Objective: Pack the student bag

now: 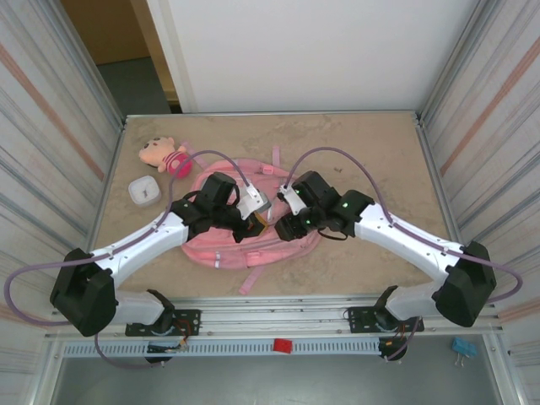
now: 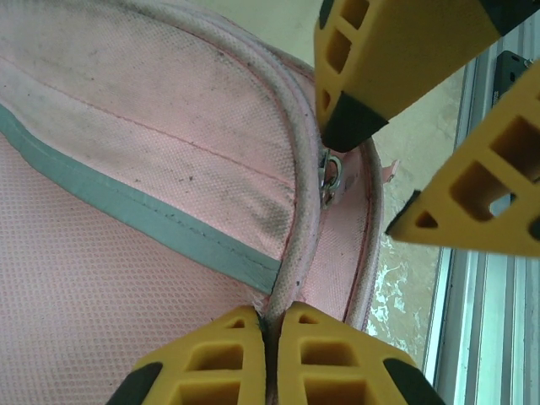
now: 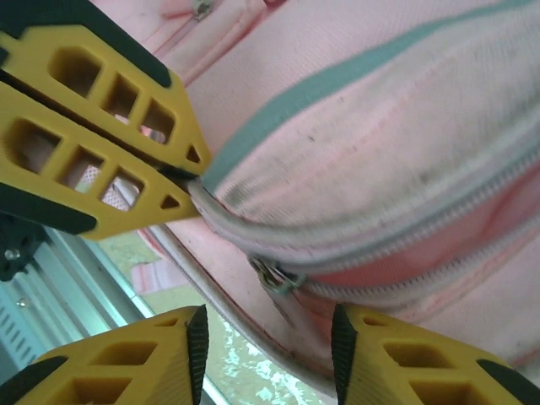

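Slippage looms: left end effector pinches student bag piping; right end effector (spread) seemingly straddles zipper pull, might miss.

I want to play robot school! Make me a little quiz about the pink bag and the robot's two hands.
1. True or false: the left gripper is shut on the piping of the student bag.
2. What small thing lies just ahead of the open fingers of the right gripper? A) a pencil B) the zipper pull C) a spoon
3. Fill in: the plush doll lies beyond the bag on the robot's ____ side.
Key: 1 true; 2 B; 3 left.
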You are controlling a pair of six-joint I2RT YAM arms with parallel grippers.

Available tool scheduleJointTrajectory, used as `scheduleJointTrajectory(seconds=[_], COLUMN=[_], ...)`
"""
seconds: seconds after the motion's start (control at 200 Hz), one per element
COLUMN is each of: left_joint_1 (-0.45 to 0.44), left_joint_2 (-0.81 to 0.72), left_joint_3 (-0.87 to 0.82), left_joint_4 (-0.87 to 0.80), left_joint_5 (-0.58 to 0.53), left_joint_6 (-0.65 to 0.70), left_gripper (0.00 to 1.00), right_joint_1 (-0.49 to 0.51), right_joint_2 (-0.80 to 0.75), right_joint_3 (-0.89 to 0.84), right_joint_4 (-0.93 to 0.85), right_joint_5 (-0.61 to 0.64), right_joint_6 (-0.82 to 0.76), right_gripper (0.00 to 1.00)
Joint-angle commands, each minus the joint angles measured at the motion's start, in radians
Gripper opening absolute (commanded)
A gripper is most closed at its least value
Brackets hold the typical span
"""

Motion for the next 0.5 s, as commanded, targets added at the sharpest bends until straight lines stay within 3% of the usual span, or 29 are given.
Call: scheduleJointTrajectory(seconds=[0.0,0.266,0.496], left_joint_1=[0.007,0.008,0.021], left_joint_2=[-0.048,-0.061,-0.061], left_joint_3=[0.005,0.004,-0.002], left_joint_4=[-0.008,-0.002,-0.004], left_joint_5=[0.074,0.030,0.018], left_joint_6=[-0.014,-0.021,-0.029], left_gripper=[0.00,0.00,0.00], right_joint_1=[0.024,0.106,0.121], right_joint_2=[0.040,0.126,0.101], right_joint_3=[0.060,0.134,0.132], right_joint_4=[0.001,-0.098,-0.179], right_joint_5=[0.096,0.200,0.276], right_joint_6=[-0.066,-0.105,-0.043], right_gripper=[0.45,0.41,0.16])
